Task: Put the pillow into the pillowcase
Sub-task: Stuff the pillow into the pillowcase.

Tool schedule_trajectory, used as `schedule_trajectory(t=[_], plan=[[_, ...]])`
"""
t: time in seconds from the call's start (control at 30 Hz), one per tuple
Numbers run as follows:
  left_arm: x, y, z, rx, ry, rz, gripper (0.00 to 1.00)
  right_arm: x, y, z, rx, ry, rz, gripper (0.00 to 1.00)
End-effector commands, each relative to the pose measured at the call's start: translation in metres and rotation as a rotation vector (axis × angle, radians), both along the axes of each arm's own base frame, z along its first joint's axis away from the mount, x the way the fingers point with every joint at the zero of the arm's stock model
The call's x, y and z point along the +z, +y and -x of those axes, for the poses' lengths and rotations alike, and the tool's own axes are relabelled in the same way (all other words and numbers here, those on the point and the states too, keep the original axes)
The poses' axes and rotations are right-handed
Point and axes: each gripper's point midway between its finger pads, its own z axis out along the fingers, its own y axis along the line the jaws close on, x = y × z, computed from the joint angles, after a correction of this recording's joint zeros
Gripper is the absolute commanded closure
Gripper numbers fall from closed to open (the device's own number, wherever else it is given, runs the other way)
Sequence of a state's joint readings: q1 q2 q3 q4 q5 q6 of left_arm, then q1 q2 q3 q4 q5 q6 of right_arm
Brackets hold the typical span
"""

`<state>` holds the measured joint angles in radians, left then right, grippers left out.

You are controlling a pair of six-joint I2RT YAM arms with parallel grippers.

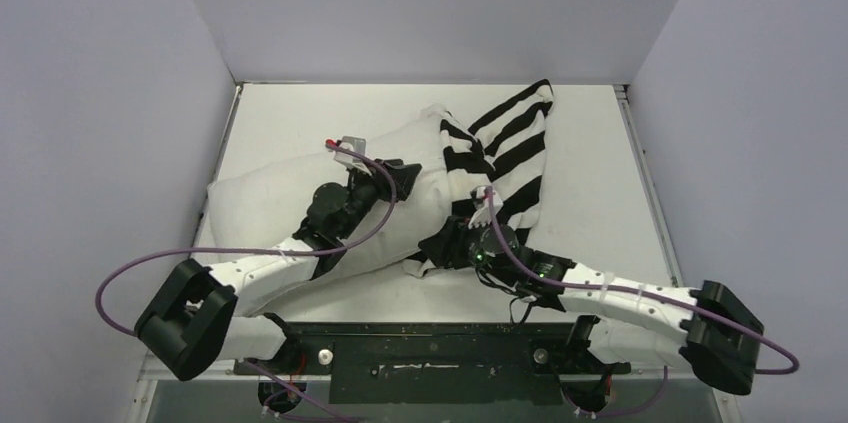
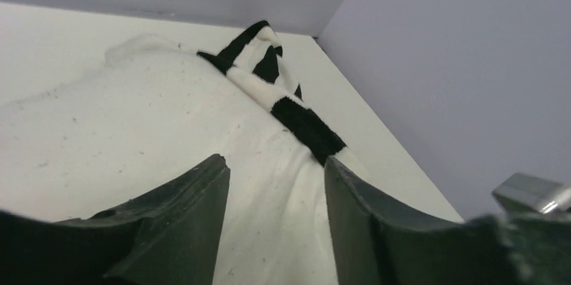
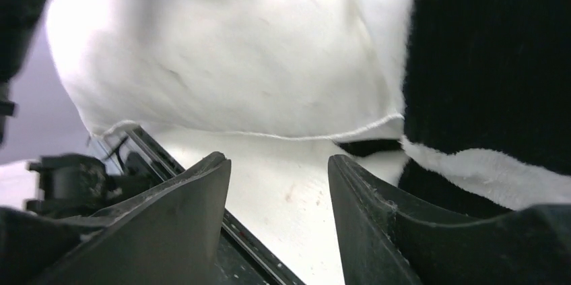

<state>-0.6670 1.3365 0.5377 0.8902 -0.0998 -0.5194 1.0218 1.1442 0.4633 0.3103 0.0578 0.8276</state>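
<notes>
Across the worktop (image 1: 300, 113) the pillow (image 1: 265, 198) lay on a diagonal, its long axis running near left to far right, with the far end tucked into the pillowcase (image 1: 515, 143). The left gripper (image 1: 400, 175) hung over the pillow's middle, jaws apart and empty. The right gripper (image 1: 440, 246), also apart and empty, sat by the case's near hem, seemingly the closer arm to it.
</notes>
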Motion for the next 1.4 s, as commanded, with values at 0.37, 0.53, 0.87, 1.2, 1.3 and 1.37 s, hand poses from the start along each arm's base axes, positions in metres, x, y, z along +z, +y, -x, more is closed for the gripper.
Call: schedule_trajectory(t=[0.37,0.53,0.87,1.2,1.3,1.37], plan=[[0.059,0.047,-0.049,-0.03,0.001,-0.273,0.26,0.169,-0.101,-0.137,-0.403,-0.29,0.231,0.35],[0.038,0.034,-0.073,-0.079,0.039,-0.331,0.23,0.15,-0.103,-0.209,-0.37,-0.231,0.369,0.34],[-0.05,0.006,-0.079,-0.228,0.147,-0.387,0.28,0.089,-0.055,-0.283,-0.186,-0.094,0.479,0.31],[-0.053,0.002,-0.06,-0.201,0.112,-0.444,1.0,0.041,-0.036,-0.303,-0.114,0.027,0.534,0.42],[-0.054,0.003,-0.059,-0.197,0.119,-0.443,1.0,0.042,-0.038,-0.306,-0.123,0.019,0.548,0.65],[-0.054,0.004,-0.059,-0.189,0.124,-0.436,1.0,0.053,-0.036,-0.307,-0.127,-0.011,0.539,0.86]])
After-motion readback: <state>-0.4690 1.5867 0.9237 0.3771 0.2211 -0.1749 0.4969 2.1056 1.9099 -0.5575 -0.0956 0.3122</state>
